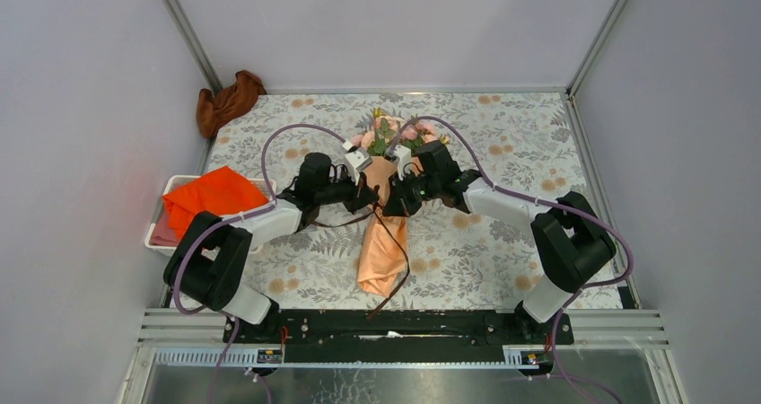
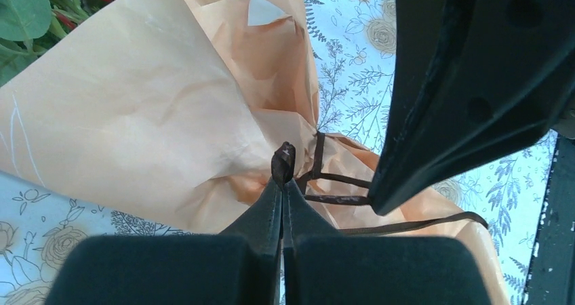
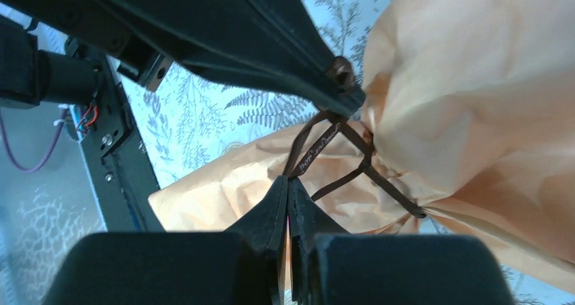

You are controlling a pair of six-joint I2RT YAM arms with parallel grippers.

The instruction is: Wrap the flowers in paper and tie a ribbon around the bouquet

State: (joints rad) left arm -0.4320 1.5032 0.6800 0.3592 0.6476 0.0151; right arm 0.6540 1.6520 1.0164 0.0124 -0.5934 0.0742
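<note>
Ribbon (image 3: 325, 139), cord-thin and dark brown, is pinched in my left hand (image 2: 283, 183) and my right hand (image 3: 288, 183), looped around creased matte peach paper (image 2: 135, 115).

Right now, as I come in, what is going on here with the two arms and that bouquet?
Both arms are tying the ribbon around the bouquet, which lies on the table with its blooms pointing away from the arm bases. The flowers are already wrapped in the paper. The left gripper is shut on one piece of the ribbon and the right gripper on another, close together at the cone's narrow waist. The ribbon loops around the paper there. I cannot tell whether a knot is finished.
</note>
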